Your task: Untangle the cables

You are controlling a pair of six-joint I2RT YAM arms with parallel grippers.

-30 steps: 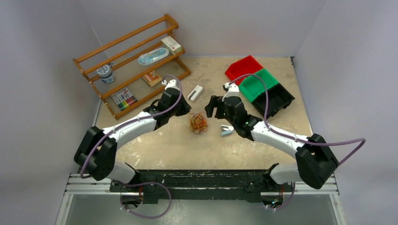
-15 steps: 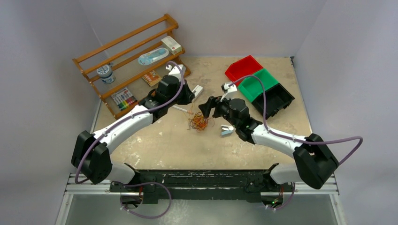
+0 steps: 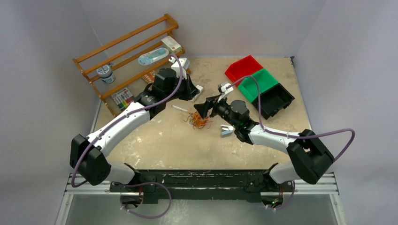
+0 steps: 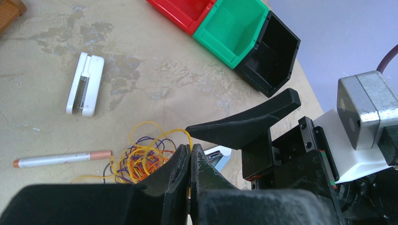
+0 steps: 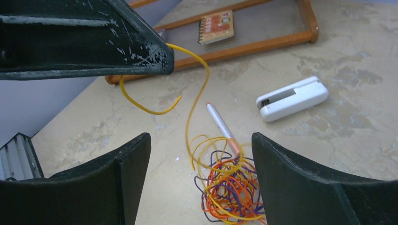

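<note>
The cables point(image 3: 199, 121) lie as a small tangle of yellow, orange and purple wires point(image 5: 232, 187) on the table's middle. My left gripper point(image 4: 191, 149) is shut on one yellow strand point(image 5: 197, 89), which rises in a curve from the tangle point(image 4: 141, 160) up to its tips. In the top view the left gripper point(image 3: 190, 90) hangs behind the tangle. My right gripper point(image 5: 201, 140) stands open just above and behind the tangle with nothing between its fingers; from overhead the right gripper point(image 3: 204, 108) sits close to the left one.
A pen point(image 3: 180, 108) lies touching the tangle's far-left side, with a white stapler point(image 5: 291, 98) beyond it. A small blue-white clip point(image 3: 226, 131) lies right of the tangle. The wooden rack point(image 3: 126, 65) stands back left. Red point(image 3: 243, 68), green point(image 3: 259, 83) and black point(image 3: 277, 98) bins stand back right.
My left gripper has risen and moved back from the tangle with a yellow strand pinched, drawing it out. The right gripper has shifted left over the tangle.
</note>
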